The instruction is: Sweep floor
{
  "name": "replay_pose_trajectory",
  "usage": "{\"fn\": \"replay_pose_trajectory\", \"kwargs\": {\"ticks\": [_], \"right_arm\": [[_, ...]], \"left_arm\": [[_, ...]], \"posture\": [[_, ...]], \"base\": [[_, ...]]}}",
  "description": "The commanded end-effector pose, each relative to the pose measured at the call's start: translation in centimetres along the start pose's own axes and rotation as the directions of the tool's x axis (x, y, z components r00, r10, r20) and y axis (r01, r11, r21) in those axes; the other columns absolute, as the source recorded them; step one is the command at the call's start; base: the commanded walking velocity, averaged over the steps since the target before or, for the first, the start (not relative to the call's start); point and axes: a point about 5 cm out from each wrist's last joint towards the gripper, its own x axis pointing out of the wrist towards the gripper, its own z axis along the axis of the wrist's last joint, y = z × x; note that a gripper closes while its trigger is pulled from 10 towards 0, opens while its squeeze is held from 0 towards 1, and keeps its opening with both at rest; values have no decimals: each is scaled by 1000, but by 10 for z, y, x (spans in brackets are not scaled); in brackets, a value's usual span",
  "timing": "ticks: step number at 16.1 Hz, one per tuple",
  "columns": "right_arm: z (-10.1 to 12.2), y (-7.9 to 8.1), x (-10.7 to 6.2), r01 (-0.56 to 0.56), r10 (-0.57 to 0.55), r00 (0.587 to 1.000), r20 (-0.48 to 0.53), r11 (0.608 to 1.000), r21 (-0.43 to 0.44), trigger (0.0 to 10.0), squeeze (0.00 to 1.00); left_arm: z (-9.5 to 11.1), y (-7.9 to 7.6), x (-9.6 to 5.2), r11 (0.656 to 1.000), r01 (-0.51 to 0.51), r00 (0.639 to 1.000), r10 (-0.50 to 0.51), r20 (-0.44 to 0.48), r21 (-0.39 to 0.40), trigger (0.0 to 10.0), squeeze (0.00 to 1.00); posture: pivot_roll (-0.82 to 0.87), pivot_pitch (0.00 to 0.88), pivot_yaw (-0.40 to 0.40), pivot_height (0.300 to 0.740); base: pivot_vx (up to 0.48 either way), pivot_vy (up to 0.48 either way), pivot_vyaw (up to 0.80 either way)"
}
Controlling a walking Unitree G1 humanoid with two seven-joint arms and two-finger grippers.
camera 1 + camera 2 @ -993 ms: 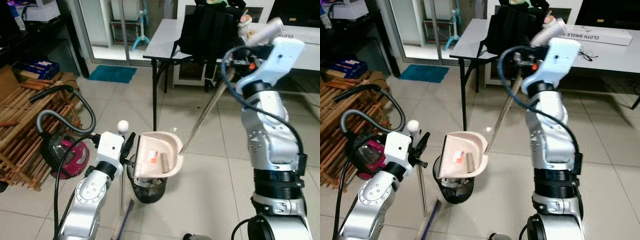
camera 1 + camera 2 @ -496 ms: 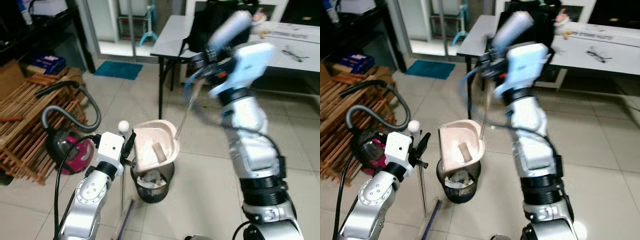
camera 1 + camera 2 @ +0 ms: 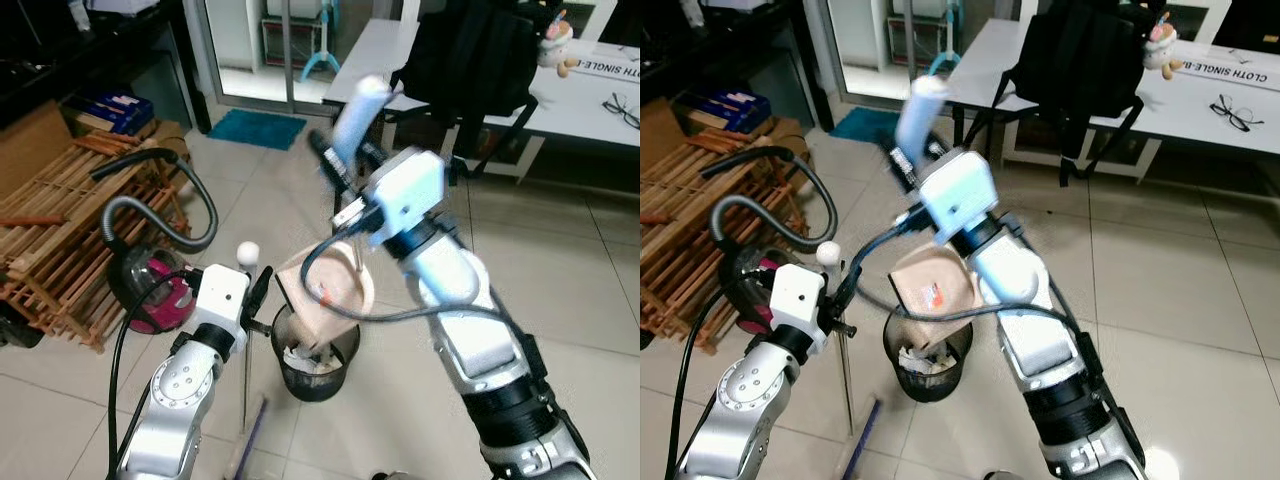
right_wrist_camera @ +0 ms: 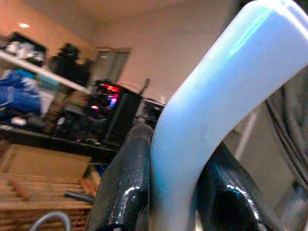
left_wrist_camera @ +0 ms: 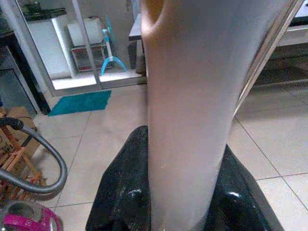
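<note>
I see my right gripper [image 4: 168, 183] pinching the dustpan handle [image 3: 356, 112], tipping the dustpan [image 3: 325, 295] over the bin [image 3: 315, 360]. My left gripper [image 3: 262, 290] clamps the broom pole [image 3: 243, 380] upright beside the bin.

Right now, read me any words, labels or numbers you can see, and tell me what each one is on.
"CLOTH SINGLE-B...": printed on the long white box on the grey table; its end is cut off at the picture's edge.
Red label on the dustpan: too small to read.
Blue boxes on the floor: too blurred to read.

Home: tiled floor [image 3: 590, 260], vacuum cleaner [image 3: 150, 290]
</note>
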Motion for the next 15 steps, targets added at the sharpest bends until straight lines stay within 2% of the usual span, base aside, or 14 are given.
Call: {"fn": "replay_pose_trajectory", "kwargs": {"ticks": [1,4,5,6,7,8,9,10,12,13,15], "right_arm": [[22,3,4,-45,55,992,117,995,-91,10000,0],[25,6,4,-75,94,987,134,987,-144,10000,0],[27,0,5,-31,51,989,140,989,-143,10000,0],[28,-17,6,81,-60,990,125,982,-169,10000,0],[27,-37,5,211,-195,976,93,953,-219,10000,0],[17,-60,1,302,-313,950,2,917,-261,10000,0],[15,-69,-2,330,-350,937,-17,898,-292,10000,0],[4,-93,-16,400,-465,879,-107,840,-367,10000,0],[-3,-115,-37,482,-578,802,-151,776,-406,10000,0],[-5,-122,-48,479,-602,783,-158,745,-463,10000,0],[-9,-125,-59,481,-631,754,-183,720,-500,10000,0]], "left_arm": [[4,0,0,1000,7,1000,-7,16,17,10000,0],[4,0,0,1000,9,1000,-10,16,17,10000,0],[4,-1,1,1000,11,1000,-12,16,17,10000,0],[3,-1,1,1000,20,1000,-20,12,11,10000,0],[2,-3,1,999,39,999,-39,5,0,10000,0],[1,-6,0,997,77,997,-77,-2,-17,10000,0],[1,-8,-1,995,99,995,-99,-7,-26,10000,0],[-1,-15,-2,985,165,986,-166,-17,-51,10000,0],[-2,-21,-2,977,206,978,-207,-23,-64,10000,0],[-2,-21,-2,977,206,978,-208,-22,-63,10000,0],[-2,-21,-2,976,208,977,-210,-24,-62,10000,0]], "posture": [[-76,0,29,740],[-76,0,29,740],[-78,0,28,740],[-78,0,28,740],[-78,0,28,740],[-78,0,28,740],[-84,0,24,740],[-94,0,27,740],[-99,0,29,740],[-100,0,28,740],[-101,0,27,740]], "base": [[0,0,0],[0,0,0],[0,0,0],[0,0,0],[0,0,0],[0,0,0],[0,0,0],[0,0,0],[0,0,-400],[0,0,-800],[0,0,-800]]}}
